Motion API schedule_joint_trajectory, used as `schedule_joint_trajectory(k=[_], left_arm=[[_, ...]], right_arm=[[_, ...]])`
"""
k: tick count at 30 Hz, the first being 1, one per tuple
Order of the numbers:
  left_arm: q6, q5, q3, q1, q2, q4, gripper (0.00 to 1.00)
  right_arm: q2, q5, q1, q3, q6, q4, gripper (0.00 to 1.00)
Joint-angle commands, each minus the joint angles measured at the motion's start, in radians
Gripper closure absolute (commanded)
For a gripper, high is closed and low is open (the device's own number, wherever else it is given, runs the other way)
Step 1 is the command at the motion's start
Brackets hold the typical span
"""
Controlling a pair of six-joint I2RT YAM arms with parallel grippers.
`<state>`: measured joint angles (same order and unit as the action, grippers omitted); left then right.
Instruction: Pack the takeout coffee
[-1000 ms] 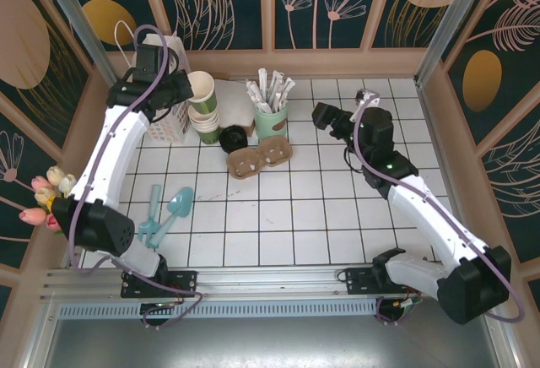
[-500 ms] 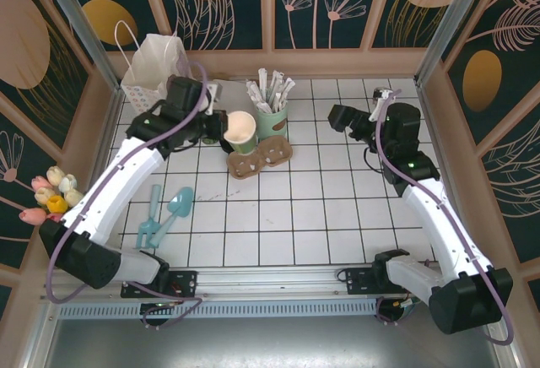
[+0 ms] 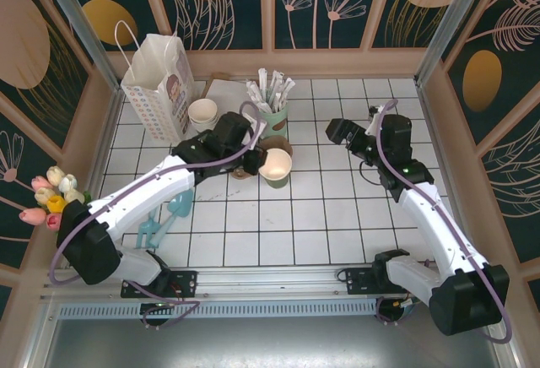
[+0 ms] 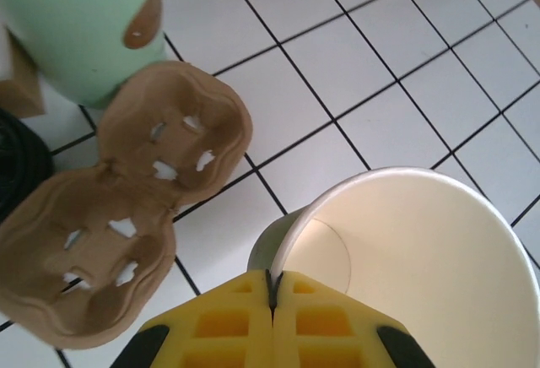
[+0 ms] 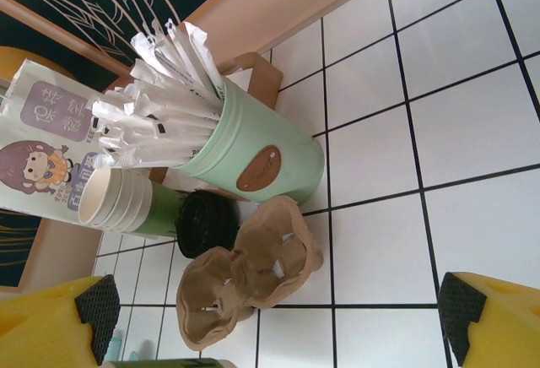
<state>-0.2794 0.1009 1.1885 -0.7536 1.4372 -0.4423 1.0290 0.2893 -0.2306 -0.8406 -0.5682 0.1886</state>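
- Top external: the left gripper [image 3: 260,162] is clamped on the rim of a lidless cup [image 3: 277,165], beside the cardboard carrier [image 3: 283,143]. The right gripper [image 3: 337,130] hangs over bare tiles, well apart.
- Left wrist: both fingers pinch the lidless cup's wall. The stack of black lids at the left edge touches the carrier's far side.
- Right wrist: the right gripper's fingers are spread wide. The stack of black lids stands between the cup stack [image 5: 118,200] and the carrier, ahead and left.
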Motion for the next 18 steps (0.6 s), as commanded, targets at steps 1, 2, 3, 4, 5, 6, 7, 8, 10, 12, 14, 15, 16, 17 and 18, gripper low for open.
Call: schedule_joint_trajectory(k=[1,2,3,4,5,6,7,8,10,12,14,15,16,17,18], left_arm=[[0.048,-0.03,-0.04,-0.028,0.03,0.109,1.0],[0.053,-0.028,-0.047,-0.031,0.039,0.111,1.0],[0.06,-0.02,-0.051,-0.034,0.051,0.111,1.0],[0.064,-0.009,-0.053,-0.038,0.06,0.11,1.0],[0.065,0.003,-0.057,-0.043,0.069,0.116,1.0],[0.064,0.019,-0.064,-0.051,0.076,0.129,1.0],[0.06,0.032,-0.072,-0.06,0.082,0.149,1.0],[0.054,0.05,-0.082,-0.069,0.088,0.173,1.0],[0.045,0.061,-0.092,-0.084,0.106,0.199,0.98],[0.047,0.048,-0.089,-0.093,0.128,0.2,0.97],[0.049,0.046,-0.09,-0.097,0.139,0.198,0.97],[0.056,0.035,-0.086,-0.099,0.143,0.186,0.97],[0.066,0.015,-0.081,-0.101,0.145,0.168,0.96],[0.08,-0.008,-0.073,-0.102,0.15,0.144,0.96],[0.091,-0.025,-0.065,-0.102,0.154,0.117,0.95]], right_arm=[[-0.014,-0.006,0.003,0.016,-0.036,0.0,0.01],[-0.014,-0.011,0.003,0.018,-0.039,0.003,0.01],[-0.014,-0.016,0.003,0.018,-0.043,0.005,0.01],[-0.014,-0.018,0.003,0.02,-0.046,0.005,0.01],[-0.014,-0.019,0.003,0.023,-0.053,0.003,0.01],[-0.012,-0.019,0.003,0.029,-0.059,0.0,0.01],[-0.012,-0.018,0.003,0.034,-0.065,-0.005,0.01],[-0.009,-0.018,0.003,0.038,-0.072,-0.01,0.01],[-0.006,-0.016,0.003,0.044,-0.083,-0.015,0.01],[-0.004,-0.015,0.002,0.047,-0.091,-0.016,0.01],[-0.004,-0.015,0.002,0.049,-0.094,-0.015,0.01],[-0.004,-0.015,0.003,0.049,-0.094,-0.015,0.01],[-0.003,-0.015,0.003,0.049,-0.092,-0.013,0.01],[-0.003,-0.016,0.003,0.049,-0.089,-0.012,0.01],[-0.003,-0.017,0.002,0.05,-0.087,-0.012,0.01]])
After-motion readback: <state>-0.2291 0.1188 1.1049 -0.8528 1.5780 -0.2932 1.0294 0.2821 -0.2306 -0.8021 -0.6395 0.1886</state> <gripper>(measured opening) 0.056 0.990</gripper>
